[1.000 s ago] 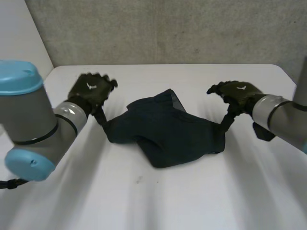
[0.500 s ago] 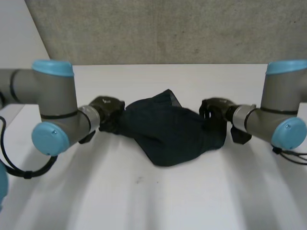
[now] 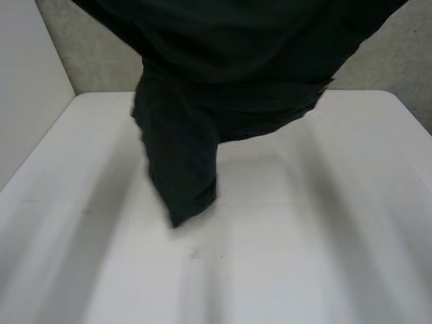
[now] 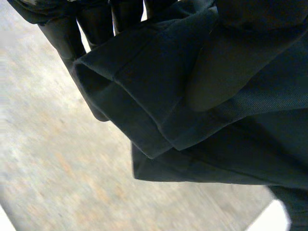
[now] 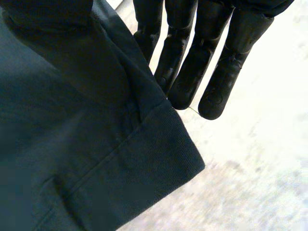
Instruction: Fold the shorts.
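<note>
- High above the tabletop point(image 3: 324, 236), the dark shorts point(image 3: 223, 61) hang in the air. They stretch wide across the head view.
- One leg of the shorts hangs down lower than the rest, toward the middle of the tabletop. I cannot tell if its tip touches the tabletop.
- The left robot hand point(image 4: 60, 38) is pinching the shorts. Its fingers are almost straight and sit side by side behind the cloth. Its big thumb point(image 4: 231, 62) presses on the front of the cloth.
- A thick, folded edge of the shorts is squeezed between that thumb and those fingers. The edge makes a small open loop just beside the fingers.
- More cloth hangs down past the left robot hand in soft folds.
- The right robot hand point(image 5: 192, 67) is pinching the shorts too. Its fingers point(image 5: 226, 72) are straight and close together, with small gaps between them. Their tips poke out past the edge of the cloth.
- The thumb of the right robot hand pushes the cloth against the nearest finger, so a corner of the shorts is caught there.
- That corner has a stitched edge, and it hangs just past the fingertips.
- Behind the tabletop stands a grey wall point(image 3: 391, 61), and the shorts cover much of it.
</note>
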